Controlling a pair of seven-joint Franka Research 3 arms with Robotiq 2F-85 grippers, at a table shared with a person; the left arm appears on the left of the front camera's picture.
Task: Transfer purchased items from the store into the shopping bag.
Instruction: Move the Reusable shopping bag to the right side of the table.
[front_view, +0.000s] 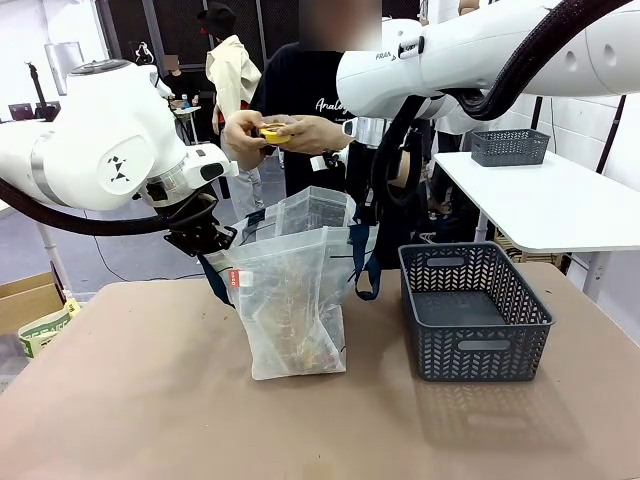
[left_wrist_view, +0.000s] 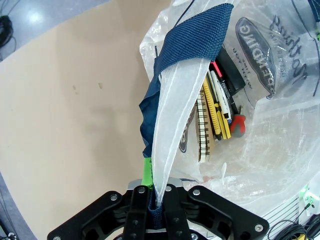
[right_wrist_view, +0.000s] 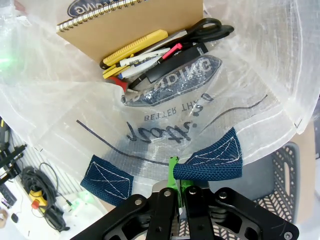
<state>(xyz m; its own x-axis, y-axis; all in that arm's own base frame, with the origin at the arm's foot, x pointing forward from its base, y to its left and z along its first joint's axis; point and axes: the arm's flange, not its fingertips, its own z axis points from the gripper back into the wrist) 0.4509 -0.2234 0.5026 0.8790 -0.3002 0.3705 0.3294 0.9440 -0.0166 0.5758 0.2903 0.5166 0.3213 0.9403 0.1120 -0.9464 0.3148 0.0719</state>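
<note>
Fingers clamp shut on the navy handles of the shopping bag (front_view: 290, 320): the left fingers (left_wrist_view: 146, 172) pinch the left strap (left_wrist_view: 192, 45) together with a fold of thin plastic, and the right fingers (right_wrist_view: 173, 172) grip the right strap (right_wrist_view: 212, 161). Held between them, the bag stands upright on the bench (front_view: 140, 410) with its mouth drawn open. At its bottom lie a spiral notebook (right_wrist_view: 135, 27), a yellow cutter (right_wrist_view: 135, 47), black scissors (right_wrist_view: 210, 26) and a red-handled tool (left_wrist_view: 238, 125), bunched together. Just beside the bag, on the robot's right, sits the grey basket (front_view: 478, 350). Across the bench a person's hands (front_view: 305, 132) hold a small yellow item (front_view: 272, 133) above and behind the bag's mouth.

The step in hand appears to be presenting an open bag for that item. Done well, it means holding the two straps level and well apart so the mouth gapes wide. The pull should be just enough to stretch the rim without lifting the base off the bench or tipping the contents. The film caught in the left grip looks slippery, so steady pressure and motionless arms should serve best while the hand comes down.
</note>
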